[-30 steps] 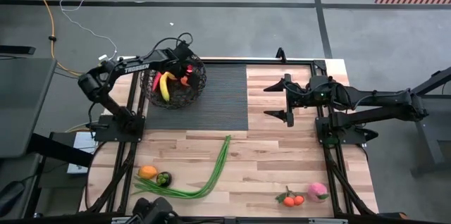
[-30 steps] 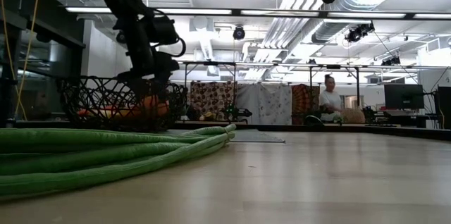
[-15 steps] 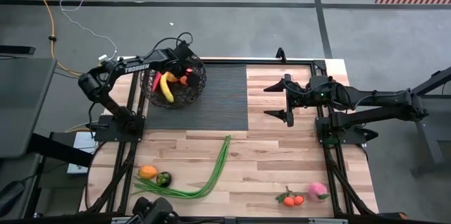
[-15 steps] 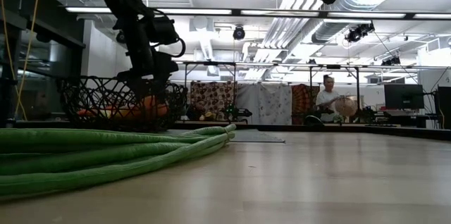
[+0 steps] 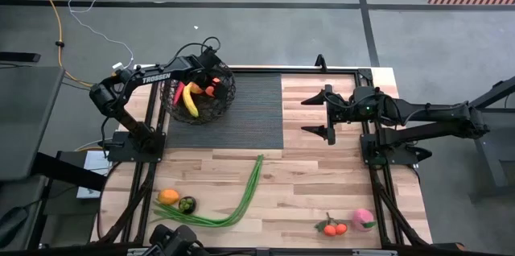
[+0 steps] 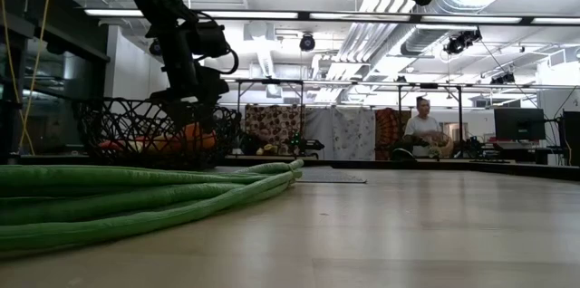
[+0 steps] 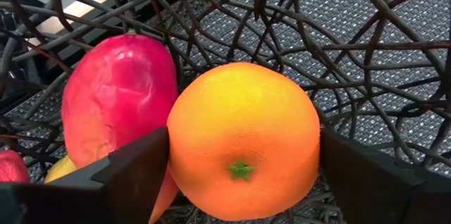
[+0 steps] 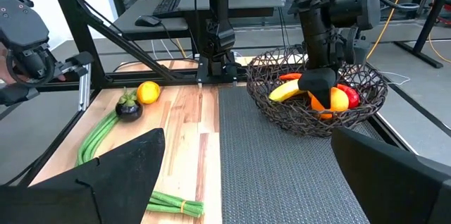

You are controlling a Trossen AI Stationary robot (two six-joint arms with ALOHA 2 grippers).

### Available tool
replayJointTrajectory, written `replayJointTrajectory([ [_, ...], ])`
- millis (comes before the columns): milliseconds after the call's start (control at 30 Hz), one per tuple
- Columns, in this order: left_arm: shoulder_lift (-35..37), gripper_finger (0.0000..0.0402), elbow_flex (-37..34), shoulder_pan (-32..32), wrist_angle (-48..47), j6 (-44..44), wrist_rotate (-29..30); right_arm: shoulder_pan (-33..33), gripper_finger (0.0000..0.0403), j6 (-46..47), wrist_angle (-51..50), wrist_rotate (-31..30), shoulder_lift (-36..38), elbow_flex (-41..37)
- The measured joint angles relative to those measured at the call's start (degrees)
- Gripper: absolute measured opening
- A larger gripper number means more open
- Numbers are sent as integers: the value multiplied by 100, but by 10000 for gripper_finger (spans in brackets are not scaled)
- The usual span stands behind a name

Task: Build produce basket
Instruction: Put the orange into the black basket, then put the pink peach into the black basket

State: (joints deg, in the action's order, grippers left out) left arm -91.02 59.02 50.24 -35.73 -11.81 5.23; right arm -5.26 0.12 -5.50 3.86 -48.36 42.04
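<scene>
The left gripper (image 5: 211, 85) reaches down inside the basket (image 5: 228, 95), a round bowl of black wire mesh standing at the far left corner of the dark woven mat (image 5: 249, 115), its two dark fingers (image 7: 134, 171) opening on either side of an orange (image 7: 243, 139) that sits between them, the fruit's green star-shaped stem end facing the wrist camera. Just beside the orange, inside the mesh, lies a red-pink fruit (image 7: 120, 104), and the high view shows a yellow banana (image 5: 189, 99) and a red pepper (image 5: 179, 92) in the same bowl. The right gripper (image 5: 323, 113) hangs above the table's right side, near the mat's edge and well apart from the basket, its jaws spread wide with nothing between them. On the bare wooden table (image 5: 322, 192) nearer the front lie long green stalks (image 5: 241, 200), a second orange fruit (image 5: 168, 196) touching a dark purple eggplant (image 5: 187, 204) at front left, and a pink fruit (image 5: 363, 218) just beside two small oranges (image 5: 335, 228) at front right. A person (image 6: 422, 129) sits in the room beyond the table.
</scene>
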Motion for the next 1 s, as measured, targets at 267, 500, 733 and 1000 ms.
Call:
replayJointTrajectory([
  [267,0,381,0,0,0,0,2,0,397,4,2,-2,0,0],
  [500,243,398,2,0,-73,44,-307,2,397,-6,4,0,0,0],
  [733,806,399,414,0,-175,-83,-314,2,397,-9,9,40,0,0],
  [1000,2204,399,381,-648,544,-331,-1040,7,397,-8,100,391,0,0],
])
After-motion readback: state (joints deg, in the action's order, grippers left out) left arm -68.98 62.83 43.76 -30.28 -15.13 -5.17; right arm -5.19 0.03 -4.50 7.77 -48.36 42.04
